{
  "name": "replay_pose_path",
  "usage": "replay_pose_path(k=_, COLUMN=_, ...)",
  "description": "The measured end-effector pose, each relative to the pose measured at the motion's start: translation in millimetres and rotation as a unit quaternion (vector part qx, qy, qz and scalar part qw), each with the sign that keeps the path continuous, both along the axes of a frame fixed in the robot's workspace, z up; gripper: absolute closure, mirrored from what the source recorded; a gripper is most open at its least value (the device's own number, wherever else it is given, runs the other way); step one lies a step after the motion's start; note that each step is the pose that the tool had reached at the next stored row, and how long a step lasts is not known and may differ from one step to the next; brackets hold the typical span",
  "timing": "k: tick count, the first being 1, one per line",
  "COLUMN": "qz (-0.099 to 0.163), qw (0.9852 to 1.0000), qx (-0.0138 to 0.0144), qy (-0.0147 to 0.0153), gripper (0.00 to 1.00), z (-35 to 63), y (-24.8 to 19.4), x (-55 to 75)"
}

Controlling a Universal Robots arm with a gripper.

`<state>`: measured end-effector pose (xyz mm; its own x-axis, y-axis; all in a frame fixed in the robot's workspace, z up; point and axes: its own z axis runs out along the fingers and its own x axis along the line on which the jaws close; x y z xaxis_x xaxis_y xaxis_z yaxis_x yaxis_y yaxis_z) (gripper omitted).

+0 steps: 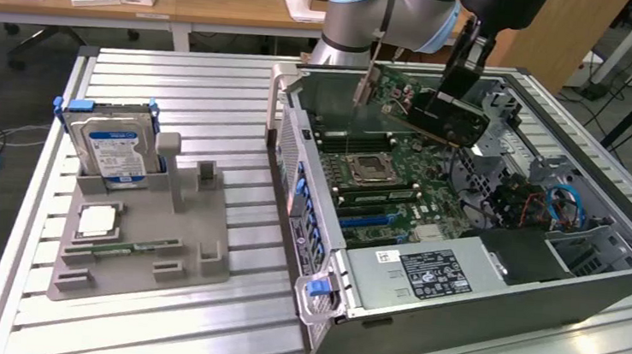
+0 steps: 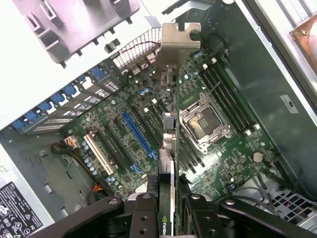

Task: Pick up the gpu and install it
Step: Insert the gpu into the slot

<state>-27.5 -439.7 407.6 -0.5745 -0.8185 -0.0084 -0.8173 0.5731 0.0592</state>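
The gpu [image 1: 428,108], a green card with a black face and a silver end bracket, hangs tilted in the air over the open computer case [image 1: 323,229]. My gripper [image 1: 463,70] is shut on its upper edge. In the wrist view the gpu [image 2: 168,148] appears edge-on, its silver bracket [image 2: 176,42] at the far end, clamped between my black fingers [image 2: 143,215]. Below it lies the motherboard [image 2: 119,124] with a blue slot [image 2: 139,134] and black slots beside it. The card is above the board, apart from the slots.
A grey holder [image 1: 171,259] at the exterior view's left carries a blue-labelled hard drive [image 1: 116,147], a small chip [image 1: 97,220] and a memory stick [image 1: 127,249]. Inside the case are a CPU socket [image 1: 371,171], cables [image 1: 560,207] and a power supply [image 1: 428,273].
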Motion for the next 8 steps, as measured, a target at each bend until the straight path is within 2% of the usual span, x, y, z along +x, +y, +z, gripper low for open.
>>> replay_pose_path(k=8, qz=0.017, qw=0.9998, qx=0.0000, qy=0.0000, gripper=0.74, z=0.0, y=0.0, x=0.0)
